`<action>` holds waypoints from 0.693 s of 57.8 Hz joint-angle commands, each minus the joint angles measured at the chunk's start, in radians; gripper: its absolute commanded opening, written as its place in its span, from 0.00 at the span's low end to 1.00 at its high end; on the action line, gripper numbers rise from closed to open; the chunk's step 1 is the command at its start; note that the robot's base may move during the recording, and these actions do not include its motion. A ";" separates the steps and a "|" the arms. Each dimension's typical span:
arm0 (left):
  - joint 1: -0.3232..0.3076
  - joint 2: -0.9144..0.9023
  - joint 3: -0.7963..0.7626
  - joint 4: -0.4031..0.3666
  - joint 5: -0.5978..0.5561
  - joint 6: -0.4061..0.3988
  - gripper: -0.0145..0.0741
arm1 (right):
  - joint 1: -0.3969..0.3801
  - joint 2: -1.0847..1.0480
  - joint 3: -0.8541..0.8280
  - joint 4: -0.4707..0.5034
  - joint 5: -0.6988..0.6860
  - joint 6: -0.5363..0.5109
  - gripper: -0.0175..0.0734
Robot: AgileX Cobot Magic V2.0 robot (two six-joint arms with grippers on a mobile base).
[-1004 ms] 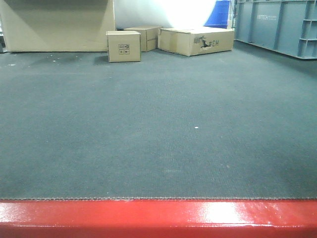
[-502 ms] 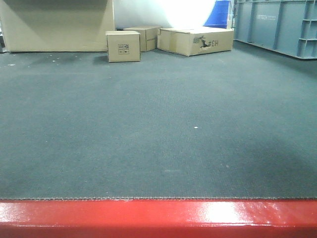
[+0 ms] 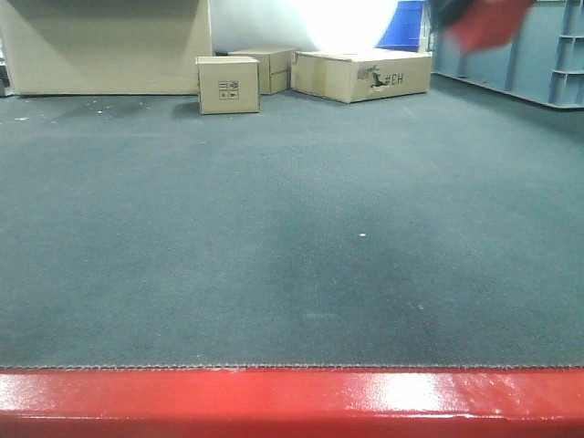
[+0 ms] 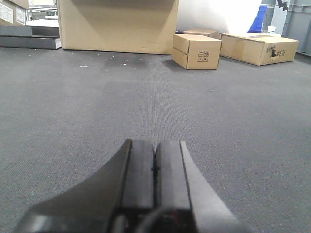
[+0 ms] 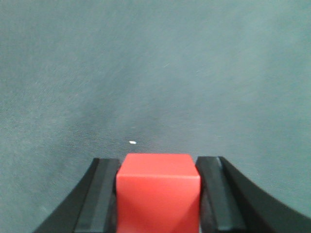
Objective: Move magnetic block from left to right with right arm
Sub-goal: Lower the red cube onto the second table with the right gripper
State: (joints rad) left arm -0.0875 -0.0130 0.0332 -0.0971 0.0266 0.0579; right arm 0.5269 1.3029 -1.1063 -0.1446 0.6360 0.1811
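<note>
The magnetic block [image 5: 158, 194], a bright red cube, sits clamped between the two black fingers of my right gripper [image 5: 158, 162], held in the air above the grey carpet. In the front view the same block [image 3: 488, 23] shows as a blurred red patch at the top right edge, with a dark piece of the right arm [image 3: 445, 13] beside it. My left gripper [image 4: 155, 148] points level, well above the carpet, with its pads pressed together and nothing between them.
Brown cardboard boxes [image 3: 228, 84] stand at the far edge of the carpet, with a large one [image 4: 116, 24] behind them. Blue-grey crates [image 3: 538, 55] line the far right. A red edge [image 3: 292, 401] runs along the front. A white speck [image 3: 362, 236] lies on the carpet.
The red block and part of the right arm have come into the top right of the front view, where before only the crates showed. A faint shadow on the carpet has shifted.
</note>
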 commanded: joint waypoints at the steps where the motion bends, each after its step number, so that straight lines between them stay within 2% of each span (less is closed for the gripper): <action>1: -0.006 -0.010 0.007 -0.005 -0.083 -0.006 0.02 | 0.004 0.061 -0.072 0.022 -0.046 -0.009 0.41; 18: -0.006 -0.010 0.007 -0.005 -0.083 -0.006 0.02 | 0.004 0.291 -0.119 0.029 -0.037 -0.009 0.41; 40: -0.006 -0.010 0.007 -0.005 -0.083 -0.006 0.02 | 0.004 0.385 -0.119 0.035 -0.039 -0.009 0.41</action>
State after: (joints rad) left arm -0.0875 -0.0130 0.0332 -0.0971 0.0266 0.0579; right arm 0.5321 1.7270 -1.1907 -0.1061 0.6403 0.1789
